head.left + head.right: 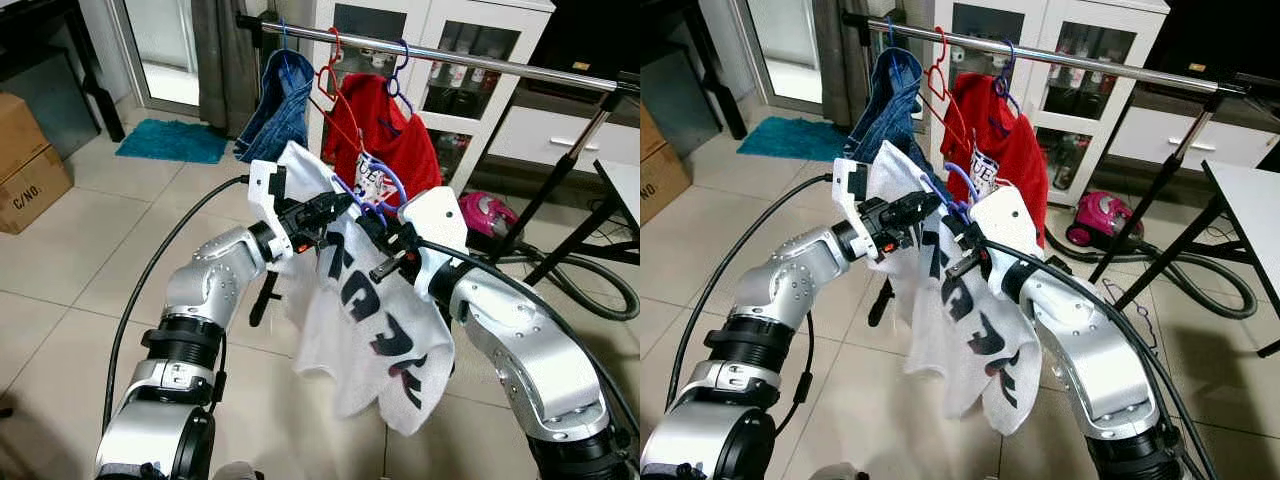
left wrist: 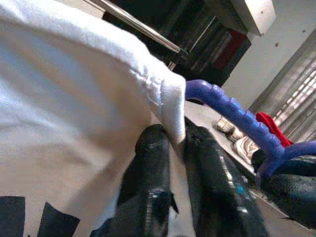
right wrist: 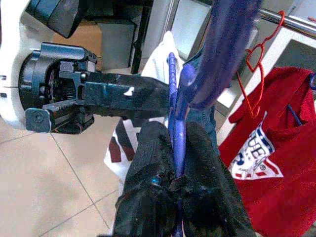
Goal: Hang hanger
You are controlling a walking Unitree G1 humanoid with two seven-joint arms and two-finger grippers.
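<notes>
Left hand [image 1: 335, 207] clenched on white shirt [image 1: 365, 330] collar, right hand [image 3: 173, 163] grasping purple hanger [image 1: 375, 192], both below metal rail [image 1: 460, 55], red shirt [image 1: 395, 135] hanging behind

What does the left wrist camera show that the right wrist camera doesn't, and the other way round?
The left wrist view alone shows the left pincer shut on the white shirt, pinching its hem up close.

The right wrist view alone shows the right pincer shut on the purple hanger, with a red shirt and a red hanger on the metal rail.

Both show the purple hanger and white shirt.
</notes>
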